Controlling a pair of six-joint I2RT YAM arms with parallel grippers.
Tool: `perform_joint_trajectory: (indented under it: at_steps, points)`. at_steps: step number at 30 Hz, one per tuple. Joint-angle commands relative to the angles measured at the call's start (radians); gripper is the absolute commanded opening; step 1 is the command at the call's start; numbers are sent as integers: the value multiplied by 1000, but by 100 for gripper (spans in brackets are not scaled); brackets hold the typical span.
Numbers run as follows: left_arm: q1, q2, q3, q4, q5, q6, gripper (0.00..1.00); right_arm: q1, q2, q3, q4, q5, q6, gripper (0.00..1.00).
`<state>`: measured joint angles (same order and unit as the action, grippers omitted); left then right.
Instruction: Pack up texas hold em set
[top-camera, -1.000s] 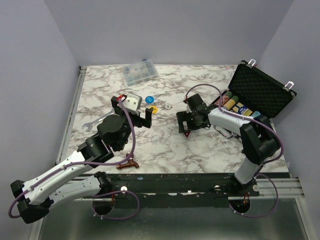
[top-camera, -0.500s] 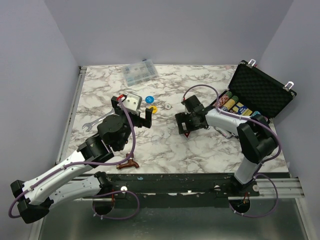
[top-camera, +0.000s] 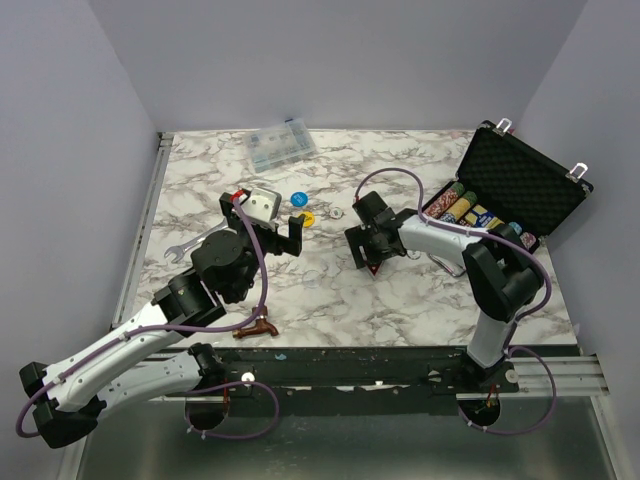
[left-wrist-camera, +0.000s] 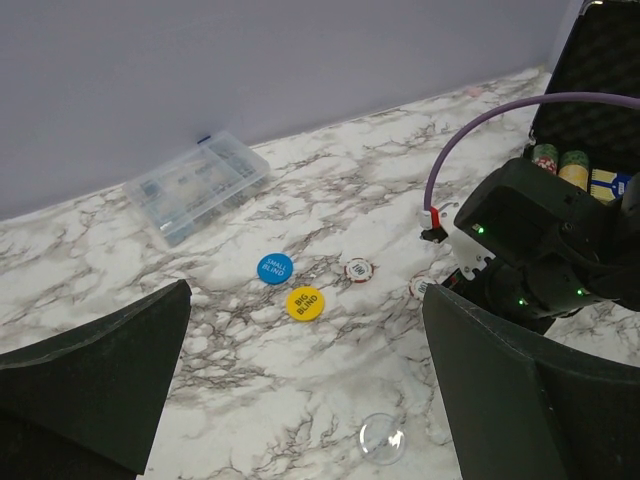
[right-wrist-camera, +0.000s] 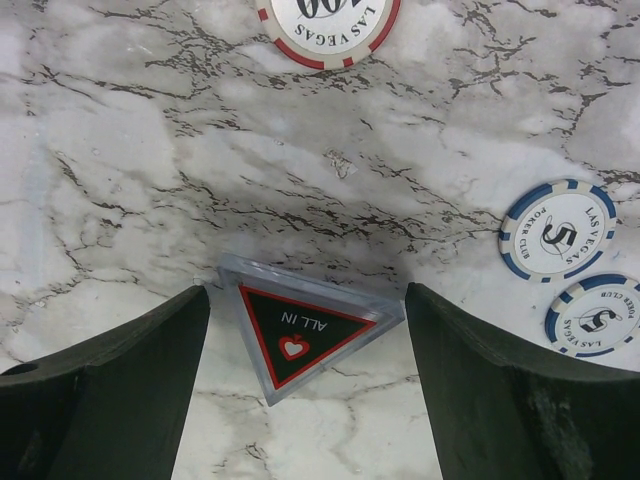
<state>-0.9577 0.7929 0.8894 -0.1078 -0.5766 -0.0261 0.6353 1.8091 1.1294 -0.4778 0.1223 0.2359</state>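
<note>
The black foam-lined case (top-camera: 528, 180) stands open at the right, with chip rows (top-camera: 462, 207) inside. My right gripper (right-wrist-camera: 305, 390) is open and straddles a clear triangular "ALL IN" marker (right-wrist-camera: 300, 338) that lies flat on the marble, also seen from the top (top-camera: 373, 268). A red-edged chip (right-wrist-camera: 323, 22) and two blue-edged chips (right-wrist-camera: 558, 232) lie near it. My left gripper (left-wrist-camera: 305, 400) is open and empty above the table. Ahead of it lie a blue disc (left-wrist-camera: 274, 268), a yellow disc (left-wrist-camera: 305, 303), a red-white chip (left-wrist-camera: 359, 270) and a clear disc (left-wrist-camera: 382, 439).
A clear plastic compartment box (top-camera: 281, 146) lies at the back. A wrench (top-camera: 190, 243) lies left of my left arm. A copper faucet (top-camera: 255, 327) lies at the front edge. A metal rail (top-camera: 143, 225) runs along the table's left side.
My right gripper has shifted a little to the left, away from the case, and stays over the triangular marker. My left arm has hardly moved.
</note>
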Motion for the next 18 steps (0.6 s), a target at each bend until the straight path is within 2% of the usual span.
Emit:
perform_joint_trajectory:
  at_steps: [1, 18]
  points:
    - [-2, -7, 22, -20, -17, 12, 99, 20, 44, 4, -90, 54, 16, 82]
    - [-1, -15, 24, -21, -11, 21, 99, 20, 44, -10, -99, -3, 38, 77]
